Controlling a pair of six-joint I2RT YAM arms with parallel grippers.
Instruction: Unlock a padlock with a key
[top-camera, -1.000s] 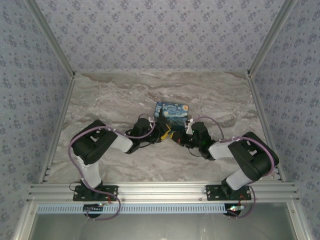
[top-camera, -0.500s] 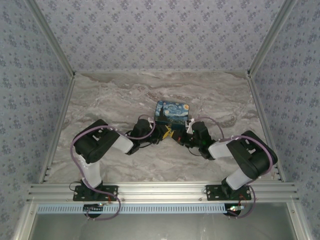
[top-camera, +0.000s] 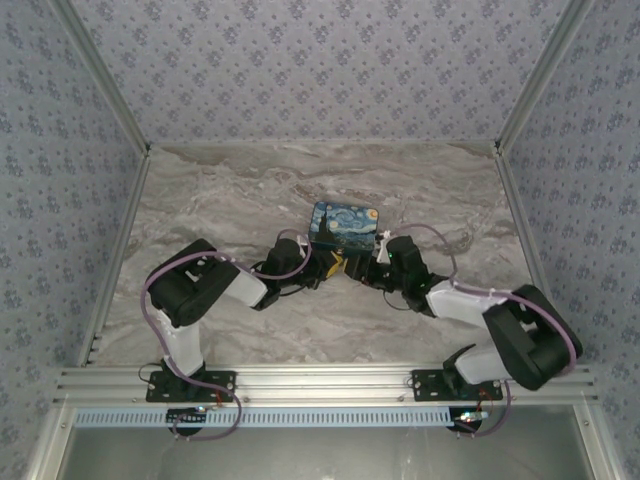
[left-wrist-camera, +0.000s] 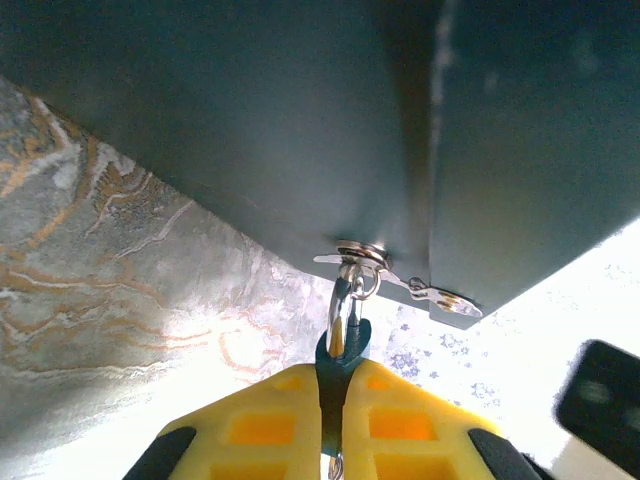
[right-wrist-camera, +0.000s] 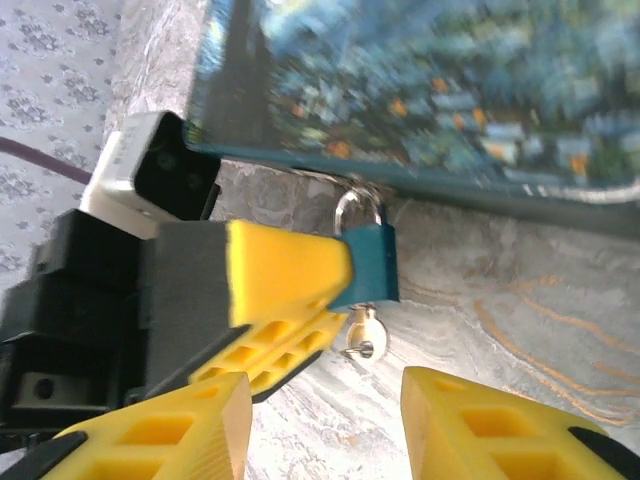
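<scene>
Now we see the grey marbled desk (top-camera: 250, 190) carrying the blue-and-yellow starry-night painted box (top-camera: 344, 225) near its middle. Our left gripper (left-wrist-camera: 334, 400) clamps its yellow jaws on the small blue padlock (right-wrist-camera: 368, 262), whose silvery shackle (right-wrist-camera: 358, 208) hangs from the box's latch (left-wrist-camera: 362, 253); the right gripper (right-wrist-camera: 325, 420) holds its jaws wide apart nearby. A tiny silvery key (right-wrist-camera: 362, 335) protrudes beneath the padlock.

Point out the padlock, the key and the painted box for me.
padlock (right-wrist-camera: 370, 262), right wrist view, on its blue body.
key (right-wrist-camera: 362, 335), right wrist view, on the silvery part hanging under the padlock.
painted box (right-wrist-camera: 450, 90), right wrist view, on its starry painted face.
</scene>
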